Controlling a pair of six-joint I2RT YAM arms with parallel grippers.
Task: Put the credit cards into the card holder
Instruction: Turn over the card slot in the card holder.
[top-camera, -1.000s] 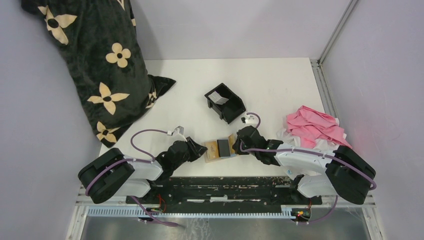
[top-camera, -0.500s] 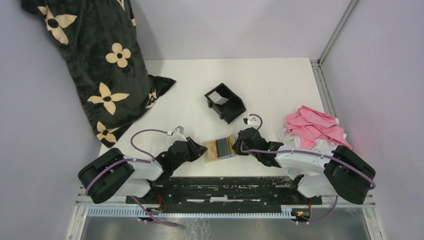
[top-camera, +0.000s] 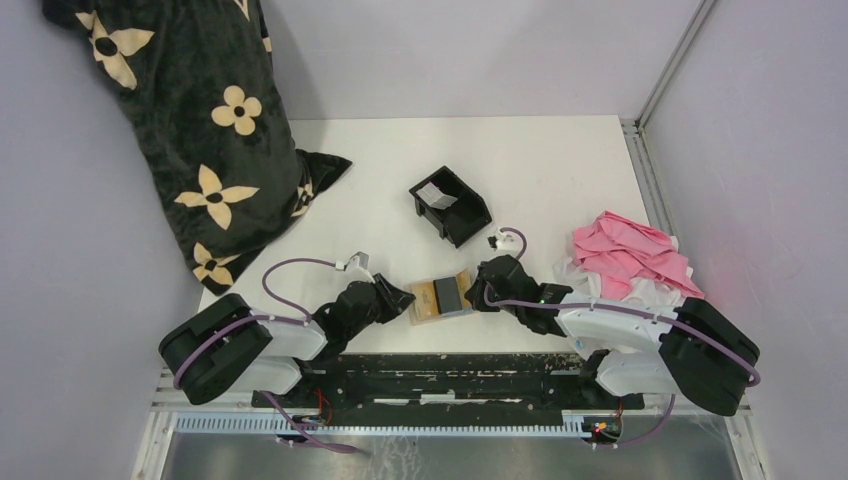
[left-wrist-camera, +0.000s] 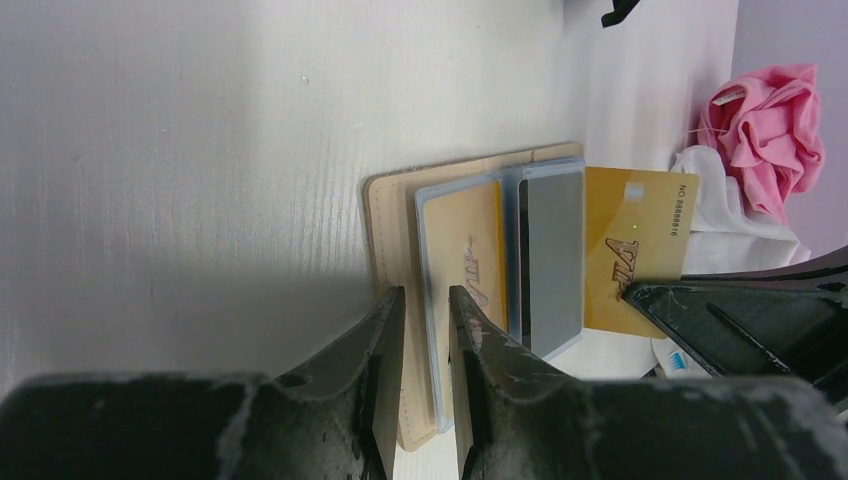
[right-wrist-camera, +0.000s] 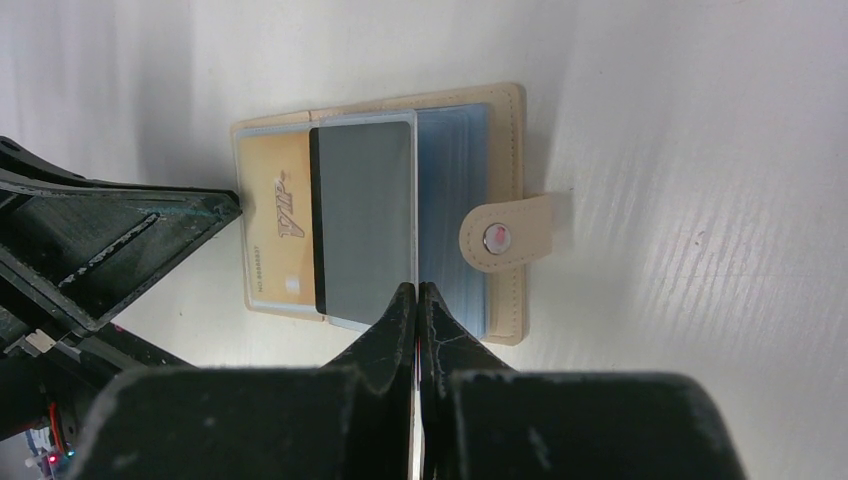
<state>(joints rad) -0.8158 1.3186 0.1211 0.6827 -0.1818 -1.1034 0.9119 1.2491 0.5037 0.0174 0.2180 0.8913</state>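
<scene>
The right gripper has its fingers pressed together, tips at the near corner of the grey card, whose long axis runs ahead of them on the open card holder, flat on the table. The golden card that juts out is at these fingertips, on the snap tab's side, and probably must slide away from the tab. The left gripper, narrowly parted, sits over the holder's tan border; any pinch is unclear.

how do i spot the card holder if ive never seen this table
Go to the near edge of the white table. Between the left claw and the right claw lies the card holder, flat and open. Unlike the black tray farther back, it is tan, with a snap tab and a golden card in a clear sleeve.
</scene>
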